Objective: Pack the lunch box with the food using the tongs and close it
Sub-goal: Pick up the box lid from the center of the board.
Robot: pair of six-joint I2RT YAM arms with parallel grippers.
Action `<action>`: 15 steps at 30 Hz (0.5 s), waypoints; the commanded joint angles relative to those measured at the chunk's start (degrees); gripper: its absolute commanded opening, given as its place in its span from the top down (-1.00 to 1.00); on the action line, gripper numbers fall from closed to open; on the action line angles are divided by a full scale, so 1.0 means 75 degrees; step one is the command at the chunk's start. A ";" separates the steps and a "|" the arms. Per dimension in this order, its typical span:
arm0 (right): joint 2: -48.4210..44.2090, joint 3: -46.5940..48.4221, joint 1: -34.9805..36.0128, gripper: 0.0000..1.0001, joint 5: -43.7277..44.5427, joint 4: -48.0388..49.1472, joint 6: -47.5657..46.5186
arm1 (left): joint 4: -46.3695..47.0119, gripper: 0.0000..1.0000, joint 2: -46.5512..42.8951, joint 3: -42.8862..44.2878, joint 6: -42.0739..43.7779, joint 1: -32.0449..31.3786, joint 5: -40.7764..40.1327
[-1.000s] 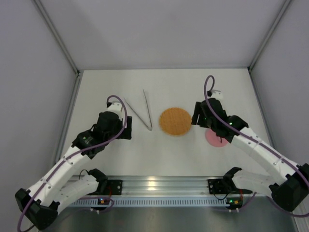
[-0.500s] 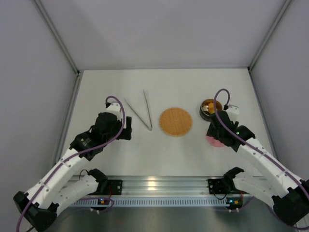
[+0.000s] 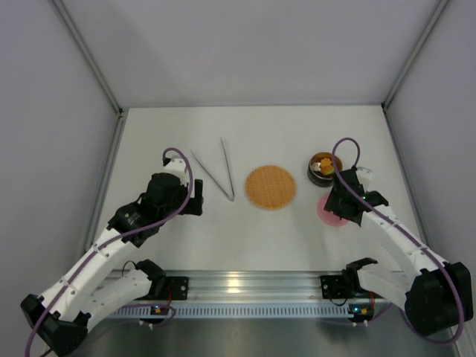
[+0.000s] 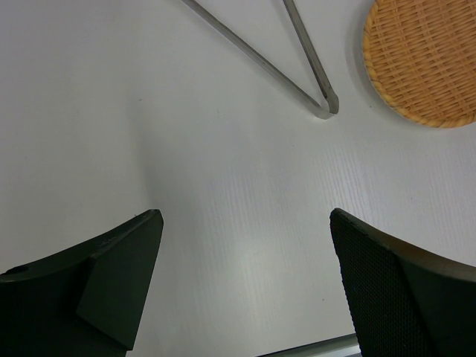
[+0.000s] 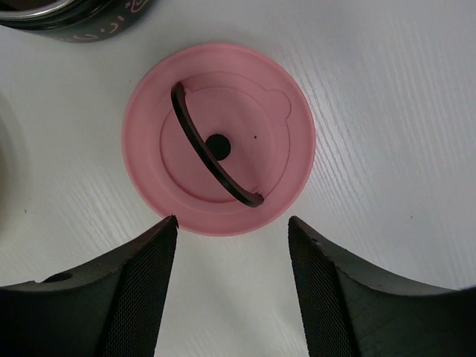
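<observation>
The lunch box (image 3: 312,170), a small dark-walled steel bowl, stands at the right, and its wall shows at the top edge of the right wrist view (image 5: 82,28). Yellow and orange food (image 3: 323,164) lies inside it. Its pink lid (image 5: 219,149) lies flat on the table just in front of the bowl, dark handle (image 5: 212,160) up. My right gripper (image 5: 232,220) hovers open over the lid's near edge (image 3: 327,213), holding nothing. The tongs (image 3: 216,177) lie in a narrow V at the left, their joined end (image 4: 326,108) ahead of my open, empty left gripper (image 4: 244,217).
A flat orange woven plate (image 3: 271,187) sits mid-table between the tongs and the bowl, with nothing on it. It shows at the top right of the left wrist view (image 4: 424,63). Grey walls close in the table on three sides.
My right arm has drawn back from over the bowl toward the near side, uncovering the bowl, and now hangs over the pink lid. The left arm has barely moved.
</observation>
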 commanded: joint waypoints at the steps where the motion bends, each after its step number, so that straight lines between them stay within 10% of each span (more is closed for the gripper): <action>1: 0.0139 -0.0077 -0.0317 -0.20 -0.0413 0.0959 -0.0321 | 0.0214 -0.98 -0.0004 0.0006 0.0071 -0.0018 -0.0057; 15: 0.1065 -0.0358 -0.0868 0.27 -0.1374 0.2015 -0.0860 | 0.0214 -0.98 0.0078 -0.0006 0.0071 -0.0018 -0.0068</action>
